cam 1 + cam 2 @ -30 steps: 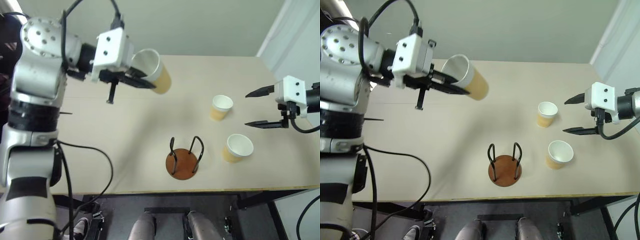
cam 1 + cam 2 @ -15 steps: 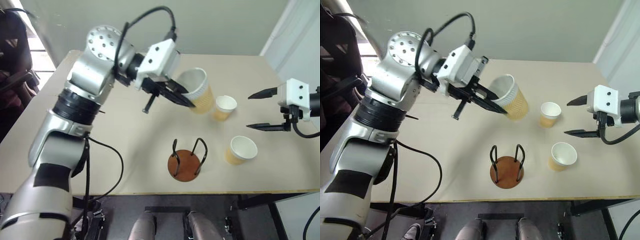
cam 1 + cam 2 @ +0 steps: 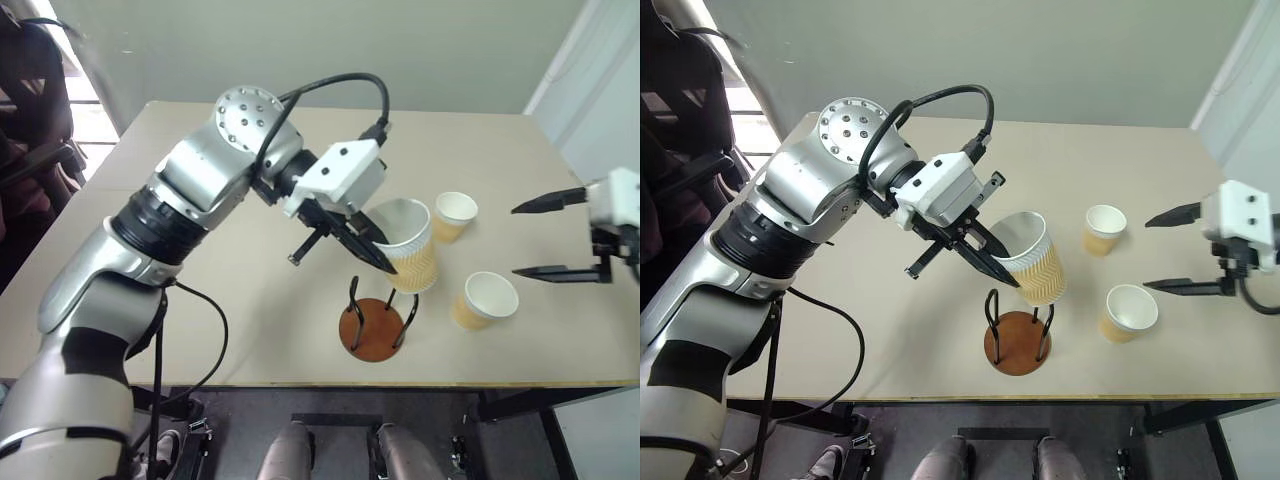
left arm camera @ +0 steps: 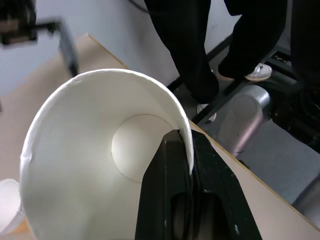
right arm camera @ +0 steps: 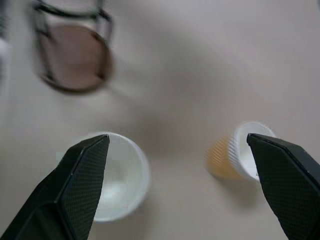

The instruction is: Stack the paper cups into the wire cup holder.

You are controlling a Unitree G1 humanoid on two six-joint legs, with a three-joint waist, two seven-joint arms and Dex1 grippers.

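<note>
Done: none stacked | Reddish-brown disc wire cup holder [image 3: 376, 325]: empty, table's near edge | Left gripper [image 3: 992, 257]: pinched on ribbed tan paper cup [image 3: 1032, 257] just above holder | Right gripper [image 3: 556, 236]: fingers apart, empty | Two cups [image 3: 455, 216] [image 3: 483, 299] standing at holder's 1–3 o'clock | Left: all three.
</note>
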